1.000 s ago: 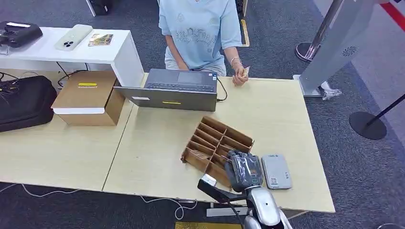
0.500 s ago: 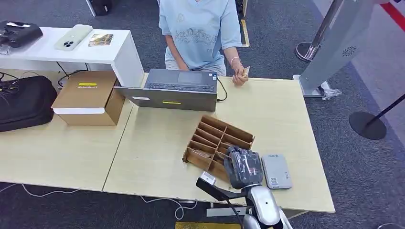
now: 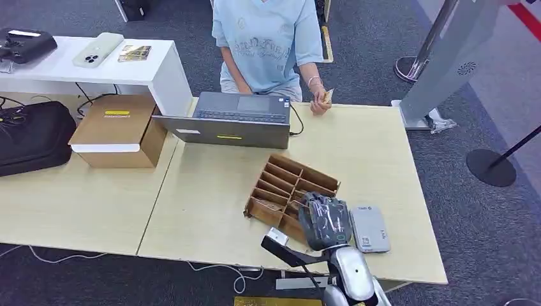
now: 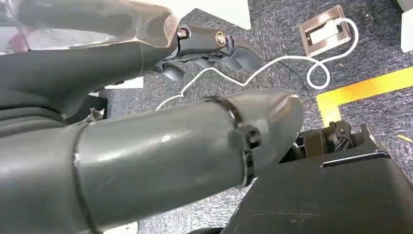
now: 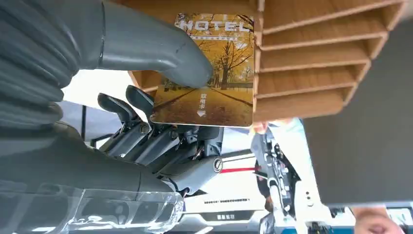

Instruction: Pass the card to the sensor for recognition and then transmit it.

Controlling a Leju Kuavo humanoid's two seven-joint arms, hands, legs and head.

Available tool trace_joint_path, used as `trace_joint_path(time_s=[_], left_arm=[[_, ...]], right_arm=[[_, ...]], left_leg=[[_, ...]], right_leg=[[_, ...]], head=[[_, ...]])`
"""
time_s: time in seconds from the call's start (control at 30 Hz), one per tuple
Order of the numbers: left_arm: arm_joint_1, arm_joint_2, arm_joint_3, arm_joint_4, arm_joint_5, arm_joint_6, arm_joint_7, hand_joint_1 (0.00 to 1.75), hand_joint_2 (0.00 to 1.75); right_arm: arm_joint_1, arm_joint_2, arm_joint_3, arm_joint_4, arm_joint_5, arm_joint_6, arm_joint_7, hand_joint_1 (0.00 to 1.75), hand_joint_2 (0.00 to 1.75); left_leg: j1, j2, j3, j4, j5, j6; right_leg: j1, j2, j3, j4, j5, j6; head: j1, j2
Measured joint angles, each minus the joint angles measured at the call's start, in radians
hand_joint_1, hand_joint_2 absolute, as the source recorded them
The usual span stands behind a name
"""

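In the right wrist view my right hand (image 5: 160,102) pinches a hotel card (image 5: 219,83) with an autumn-tree picture, thumb on its face and dark fingers behind it. The card lies against the slots of the wooden card holder (image 5: 316,48); I cannot tell whether its end is still inside a slot. From the head view, the right hand (image 3: 325,220) covers the near right corner of the holder (image 3: 281,185). The grey card sensor (image 3: 369,228) lies flat just right of the hand. My left hand (image 4: 214,41) hangs over the floor with nothing in it.
A person sits behind the table, a hand (image 3: 319,102) holding another card at the far edge. An open laptop (image 3: 236,118) stands beyond the holder. A cardboard box (image 3: 118,127) and a black bag (image 3: 32,137) are to the left.
My right hand has edged slightly forward over the holder's near corner. The holder, sensor and person stay where they were.
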Motion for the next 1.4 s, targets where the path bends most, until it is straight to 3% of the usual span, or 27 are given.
trace_joint_path(time_s=[0.37,0.93,1.4], left_arm=[[-0.001,0.000,0.000,0.000,0.002,-0.001,-0.005,0.00,0.00],[-0.007,0.000,-0.001,0.000,0.002,-0.011,-0.016,0.00,0.00],[-0.013,-0.002,-0.003,0.000,-0.002,-0.015,-0.027,0.00,0.00]], right_arm=[[0.011,0.001,0.000,-0.045,-0.011,-0.062,-0.037,1.75,1.75],[0.007,0.016,0.004,-0.108,-0.045,-0.095,-0.087,1.75,1.75],[-0.132,0.008,0.046,-0.100,-0.067,-0.146,-0.101,1.75,1.75]], left_leg=[[0.000,0.000,0.000,0.000,0.000,0.000],[0.000,0.000,0.000,0.000,0.000,0.000],[0.000,0.000,0.000,0.000,0.000,0.000]], right_leg=[[0.000,0.000,0.000,0.000,0.000,0.000],[0.000,0.000,0.000,0.000,0.000,0.000],[0.000,0.000,0.000,0.000,0.001,0.000]], head=[[0.000,0.000],[0.000,0.000],[0.000,0.000]])
